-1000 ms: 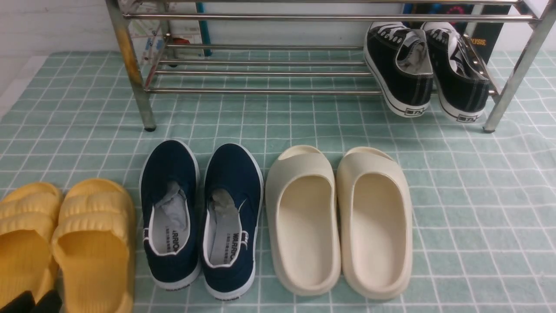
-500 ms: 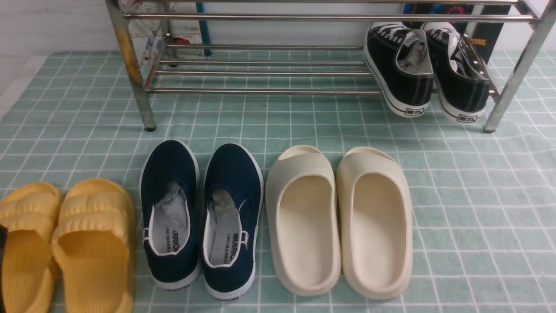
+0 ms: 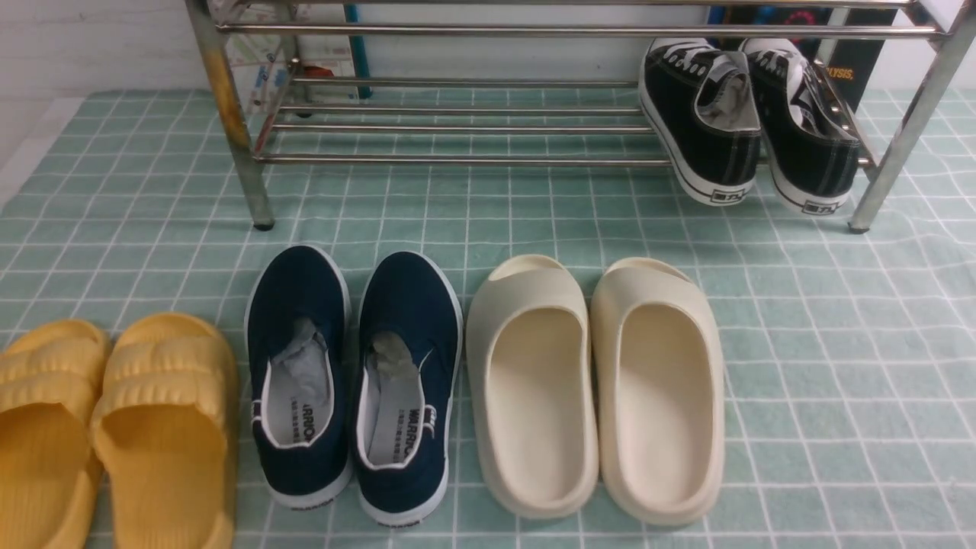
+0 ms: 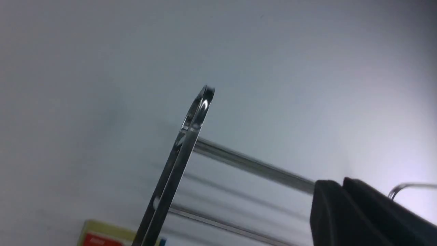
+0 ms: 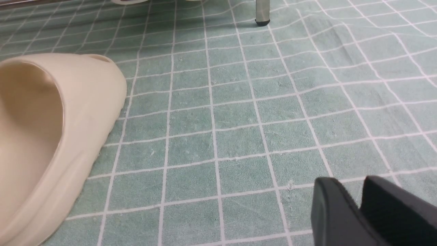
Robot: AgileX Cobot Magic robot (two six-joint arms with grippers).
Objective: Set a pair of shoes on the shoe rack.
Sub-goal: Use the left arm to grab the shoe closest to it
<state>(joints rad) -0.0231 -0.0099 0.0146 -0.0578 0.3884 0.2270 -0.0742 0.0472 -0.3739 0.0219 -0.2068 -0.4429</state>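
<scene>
Black sneakers (image 3: 717,130) on chrome shoe rack (image 3: 457,159)

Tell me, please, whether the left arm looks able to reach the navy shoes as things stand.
Probably yes: the navy shoes stand uncovered with their tops free, though the yellow slides and cream slides flank them closely.

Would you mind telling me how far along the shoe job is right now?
Done: nothing; the navy shoes stand on the cloth before the shoe rack. In hand: nothing; the left gripper and right gripper are empty. Left: lift both shoes onto the rack's free bars.
</scene>
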